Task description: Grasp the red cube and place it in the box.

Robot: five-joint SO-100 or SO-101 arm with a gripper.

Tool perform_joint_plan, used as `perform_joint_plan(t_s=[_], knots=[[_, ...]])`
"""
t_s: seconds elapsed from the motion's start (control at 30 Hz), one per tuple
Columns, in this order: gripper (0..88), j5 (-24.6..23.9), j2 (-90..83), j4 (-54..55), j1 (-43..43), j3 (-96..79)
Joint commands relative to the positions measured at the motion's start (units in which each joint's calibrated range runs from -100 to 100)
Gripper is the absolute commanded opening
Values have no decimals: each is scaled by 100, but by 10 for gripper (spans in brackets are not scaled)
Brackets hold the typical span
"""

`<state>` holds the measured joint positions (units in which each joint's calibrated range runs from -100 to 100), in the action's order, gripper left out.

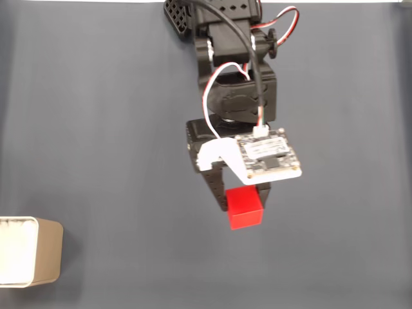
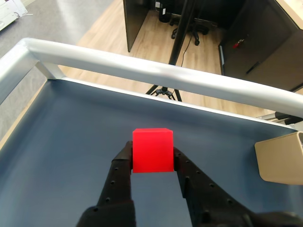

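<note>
The red cube (image 1: 245,208) is pinched between the black fingers of my gripper (image 1: 242,205), near the middle of the dark table and seemingly lifted off it. In the wrist view the red cube (image 2: 152,150) sits squarely between both fingertips of the gripper (image 2: 152,163), which is shut on it. The box (image 1: 30,252), tan with a white inside, stands at the lower left corner of the fixed view, well away from the cube. A tan corner of the box (image 2: 282,157) shows at the right edge of the wrist view.
The dark grey table (image 1: 103,129) spreads around the arm. In the wrist view a silver metal rail (image 2: 156,71) borders the table's far edge, with a wooden floor and chair legs beyond it.
</note>
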<state>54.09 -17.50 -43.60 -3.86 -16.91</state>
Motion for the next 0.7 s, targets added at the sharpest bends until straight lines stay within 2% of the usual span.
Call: perform_joint_plan(t_s=[0.0, 0.67], knots=[[86, -63, -382, -50, 244, 258], [85, -73, 69, -9, 1579, 833]])
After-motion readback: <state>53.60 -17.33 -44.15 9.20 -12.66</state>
